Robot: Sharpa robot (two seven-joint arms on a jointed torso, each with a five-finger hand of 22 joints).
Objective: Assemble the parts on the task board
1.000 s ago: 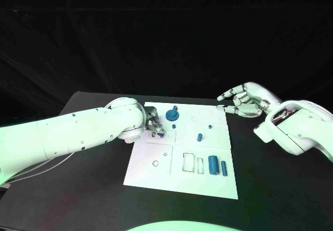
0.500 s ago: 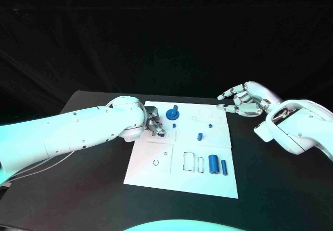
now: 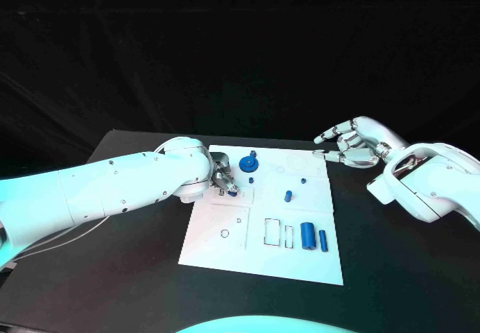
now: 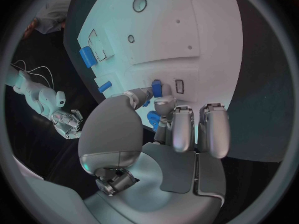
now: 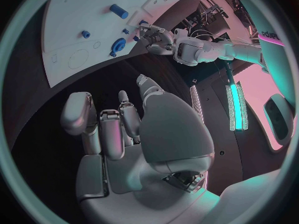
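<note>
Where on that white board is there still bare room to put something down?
The board's near left corner is bare, beside the outlined slots and two blue cylinders. The black table around it is open too. It is crowded at the far left, where the left robot hand works by the blue gear.

task board point(image 3: 230, 243): a white flat plate lying in the middle of the table, with little black outlines drawn on it.
round part point(image 3: 248, 164): blue, like a small wheel, near the board's far edge.
small part point(image 3: 288, 197): blue, short, in the middle of the board.
two long parts point(image 3: 313, 237): blue; a thick one and a thin one, side by side, near the board's right edge.
</note>
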